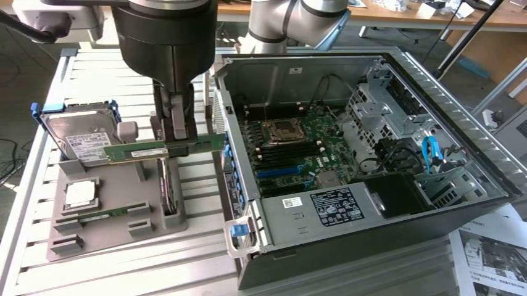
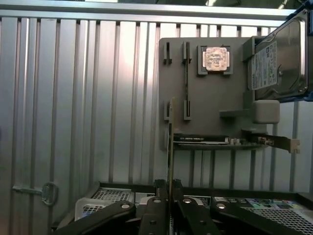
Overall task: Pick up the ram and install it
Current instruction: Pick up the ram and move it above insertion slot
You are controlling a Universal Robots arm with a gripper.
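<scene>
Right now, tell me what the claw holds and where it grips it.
The claw pinches the RAM stick by its flat faces, near mid-length.

A slatted aluminium table (image 1: 24, 203) catches bright light. Behind it stands a wooden desk (image 1: 411, 18). Grey floor (image 1: 21, 80) shows beside

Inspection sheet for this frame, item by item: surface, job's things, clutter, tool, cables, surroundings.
Surface: slatted metal table, grey fixture tray on it.
Job's things: ram held level above the tray, beside the open computer case.
Clutter: hard drive and processor chip on the tray; printed sheet by the case.
Tool: shut on the ram near its middle.
Cables: blue cable inside the case.
Surroundings: wooden desk behind.
</scene>
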